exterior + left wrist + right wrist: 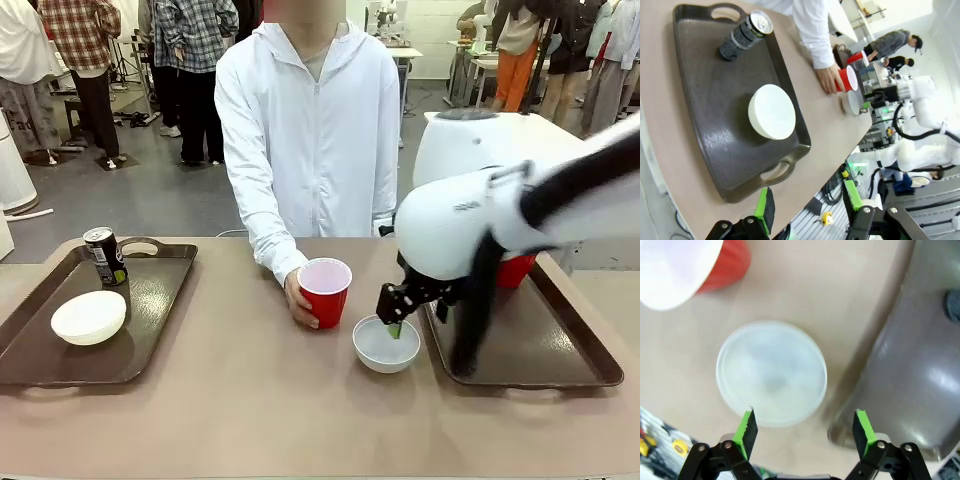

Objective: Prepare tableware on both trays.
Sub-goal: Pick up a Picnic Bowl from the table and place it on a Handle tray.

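Listing across the desk (240, 400), from the robot's left to its right.

Left tray (150, 300): flat on the desk at the robot's left, carrying a white bowl (89, 317) on its near half and an upright dark can (105, 256) at its far corner by the cut-out handle. The two well apart.

Red cup (325, 292): upright on the desk between the trays, white inside showing, gripped around its side by the person's hand (298, 300).

Second bowl (385, 345): on the bare desk, just beside the near-left edge of the right tray (530, 350). Near the red cup but apart from it.

Second cup (515, 270): red, at the right tray's far end, mostly hidden behind the right arm.

Right claw (805, 421): lowered over the second bowl, released, green pads spread wide. One pad at the bowl's rim, contact impossible to tell; the other toward the tray's corner. Grasping nothing.

Left claw (807, 200): raised beside one handle end of the left tray, released, fingers apart, nothing between them.
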Controlling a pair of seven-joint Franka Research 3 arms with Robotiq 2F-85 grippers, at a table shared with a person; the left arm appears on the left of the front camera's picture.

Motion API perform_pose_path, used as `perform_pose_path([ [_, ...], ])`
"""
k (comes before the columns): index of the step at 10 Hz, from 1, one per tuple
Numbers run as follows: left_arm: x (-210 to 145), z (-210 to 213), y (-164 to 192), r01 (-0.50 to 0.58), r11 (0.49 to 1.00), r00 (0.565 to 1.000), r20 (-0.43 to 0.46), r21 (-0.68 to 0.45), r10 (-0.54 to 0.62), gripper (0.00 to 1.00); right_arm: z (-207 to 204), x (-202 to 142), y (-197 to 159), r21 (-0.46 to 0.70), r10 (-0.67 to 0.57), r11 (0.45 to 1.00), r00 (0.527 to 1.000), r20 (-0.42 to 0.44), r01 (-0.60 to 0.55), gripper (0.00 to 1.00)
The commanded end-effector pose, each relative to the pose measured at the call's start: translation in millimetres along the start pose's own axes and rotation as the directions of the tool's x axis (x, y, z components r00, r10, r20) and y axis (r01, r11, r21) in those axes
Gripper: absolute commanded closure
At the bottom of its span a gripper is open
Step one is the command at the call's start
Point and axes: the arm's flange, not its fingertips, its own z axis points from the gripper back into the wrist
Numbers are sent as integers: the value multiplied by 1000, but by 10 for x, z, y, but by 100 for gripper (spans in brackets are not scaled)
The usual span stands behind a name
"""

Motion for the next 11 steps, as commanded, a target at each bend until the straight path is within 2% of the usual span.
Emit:
perform_pose_path([
  [1, -3, 9, -12, -4, 1000, 1000, 13, 1, 4, 27, 508, -650, -97, -72, -11, 997, 999, 46, 15, 2],
  [2, -3, 9, -12, -4, 1000, 1000, 13, 1, 4, 27, 494, -698, -181, -44, -49, 998, 998, 33, 51, 2],
  [4, -3, 9, -12, -4, 1000, 1000, 13, 1, 4, 27, 384, -631, -188, 0, -37, 999, 999, 29, 37, 2],
  [8, -3, 9, -12, -4, 1000, 1000, 13, 1, 4, 27, 319, -489, -172, 15, -33, 999, 999, 33, 32, 2],
  [11, -3, 9, -12, -4, 1000, 1000, 13, 1, 4, 27, 189, -143, -204, 28, -43, 999, 992, 122, 40, 2],
])
